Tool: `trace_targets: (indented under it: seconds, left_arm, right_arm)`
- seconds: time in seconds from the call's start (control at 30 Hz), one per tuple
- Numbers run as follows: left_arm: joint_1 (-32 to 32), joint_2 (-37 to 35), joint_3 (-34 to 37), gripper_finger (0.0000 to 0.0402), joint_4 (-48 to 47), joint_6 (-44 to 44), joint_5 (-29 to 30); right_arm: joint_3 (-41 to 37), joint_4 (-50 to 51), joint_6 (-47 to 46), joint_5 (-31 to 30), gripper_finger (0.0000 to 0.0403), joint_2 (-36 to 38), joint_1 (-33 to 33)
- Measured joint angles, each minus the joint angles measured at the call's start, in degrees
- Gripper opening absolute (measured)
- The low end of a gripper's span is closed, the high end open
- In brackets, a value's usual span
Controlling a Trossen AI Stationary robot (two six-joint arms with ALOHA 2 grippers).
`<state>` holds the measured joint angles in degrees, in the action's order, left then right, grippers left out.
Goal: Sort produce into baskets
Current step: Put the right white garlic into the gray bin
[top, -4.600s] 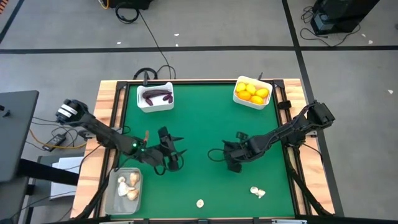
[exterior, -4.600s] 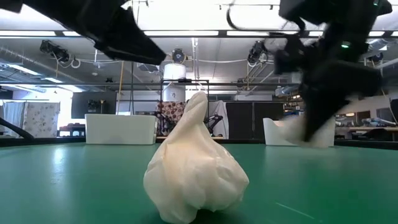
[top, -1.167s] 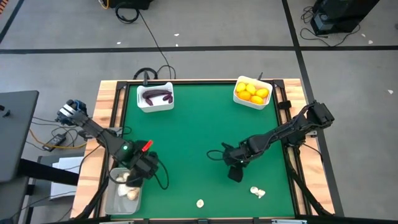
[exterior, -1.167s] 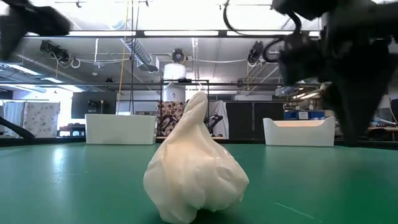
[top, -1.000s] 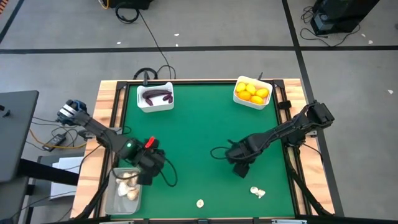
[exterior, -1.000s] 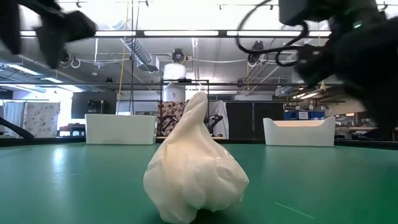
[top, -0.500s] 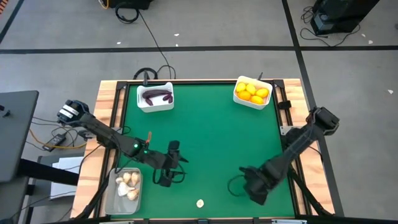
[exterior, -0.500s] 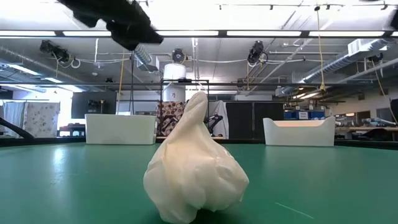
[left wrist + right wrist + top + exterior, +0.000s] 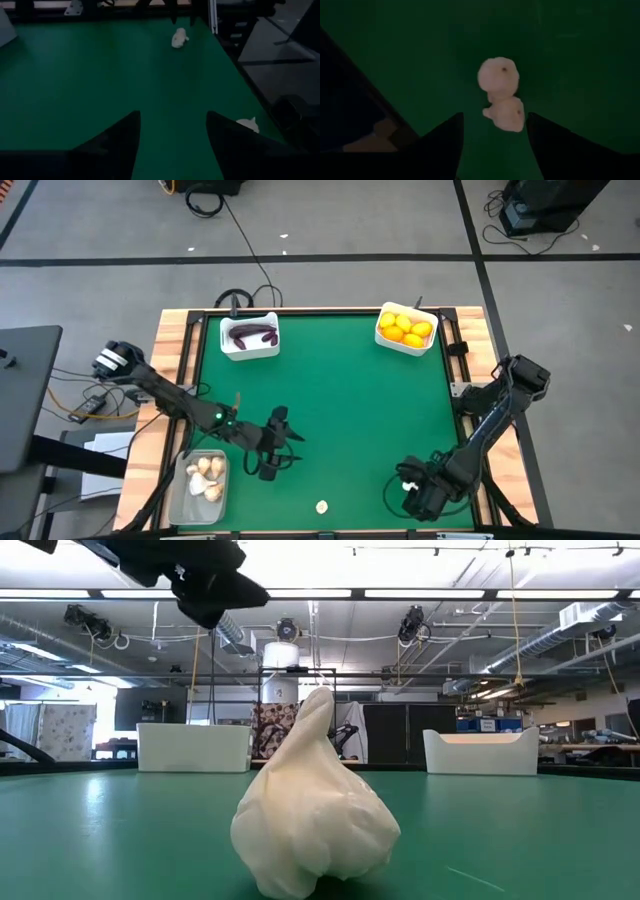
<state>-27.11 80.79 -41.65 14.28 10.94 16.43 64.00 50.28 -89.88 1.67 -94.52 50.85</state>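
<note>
Right claw (image 9: 494,150) sits low at lower right of the high view, fingers spread w/ a double garlic bulb (image 9: 501,95) lying between them on the green tabletop (image 9: 340,390), not pinched. Left claw (image 9: 272,465) hangs spread, empty, left of center. Another garlic (image 9: 322,506) lies at bottom center. Clear bin (image 9: 200,490) w/ garlic sits lower left; eggplant bin (image 9: 249,336) upper left, citrus bin (image 9: 406,329) upper right.

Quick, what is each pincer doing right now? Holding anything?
Left pincer: open and empty, above the green mat near the clear bin.
Right pincer: open, holding nothing, right over two garlic bulbs on the mat.
</note>
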Motion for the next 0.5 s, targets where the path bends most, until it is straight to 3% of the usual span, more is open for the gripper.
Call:
trace_targets:
  seconds: [0.5]
  left_arm:
    - [0.11,9.32,0.0,0.0232,5.15,0.24,0.17]
  right_arm:
    - [-5.87,-6.93,1.39,2.43,0.02,-0.09,0.3]
